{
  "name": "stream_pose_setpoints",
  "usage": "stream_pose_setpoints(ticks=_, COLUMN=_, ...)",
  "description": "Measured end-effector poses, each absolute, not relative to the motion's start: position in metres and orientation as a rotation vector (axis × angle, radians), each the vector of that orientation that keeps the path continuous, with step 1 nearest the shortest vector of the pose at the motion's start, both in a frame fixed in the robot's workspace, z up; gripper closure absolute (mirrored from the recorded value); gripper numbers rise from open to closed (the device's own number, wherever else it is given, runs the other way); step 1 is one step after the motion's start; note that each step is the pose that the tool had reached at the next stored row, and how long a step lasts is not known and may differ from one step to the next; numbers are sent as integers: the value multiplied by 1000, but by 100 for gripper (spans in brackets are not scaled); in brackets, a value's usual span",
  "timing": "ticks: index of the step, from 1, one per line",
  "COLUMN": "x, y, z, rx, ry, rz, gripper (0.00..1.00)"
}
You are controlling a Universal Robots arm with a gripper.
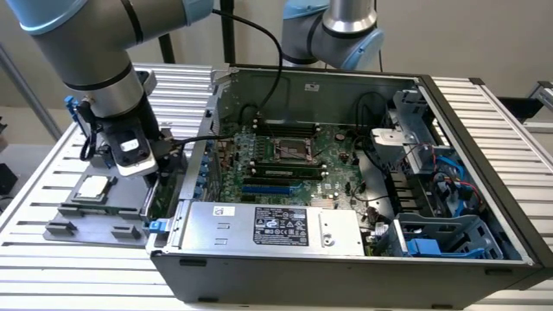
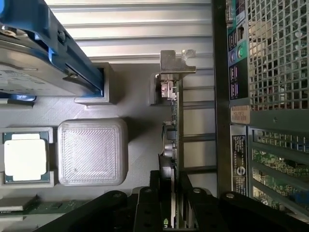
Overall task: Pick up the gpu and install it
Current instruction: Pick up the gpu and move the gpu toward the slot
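The gpu stands on edge in a slot of the grey holder tray, its metal end bracket at the far end. My gripper straddles the card, one black finger on each face, pressed against it. In the exterior view the gripper is low over the tray, just outside the computer case on the exterior view's left, with the card's thin green edge below it. The open case shows the motherboard and a blue expansion slot.
A square silver CPU chip lies in the tray beside a ribbed grey block. A silver hard drive with a blue frame stands further off. The case's perforated back panel runs close alongside the card. A second arm stands behind the case.
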State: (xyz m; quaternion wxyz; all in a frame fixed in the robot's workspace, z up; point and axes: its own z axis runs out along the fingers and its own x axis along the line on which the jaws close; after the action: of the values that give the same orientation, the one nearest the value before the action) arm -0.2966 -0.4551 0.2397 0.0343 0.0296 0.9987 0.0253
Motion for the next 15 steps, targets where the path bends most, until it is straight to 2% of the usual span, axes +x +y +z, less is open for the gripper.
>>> stream_pose_setpoints(ticks=15, x=-300, y=-455, z=246, rx=78, ry=3072, rz=78, gripper=100)
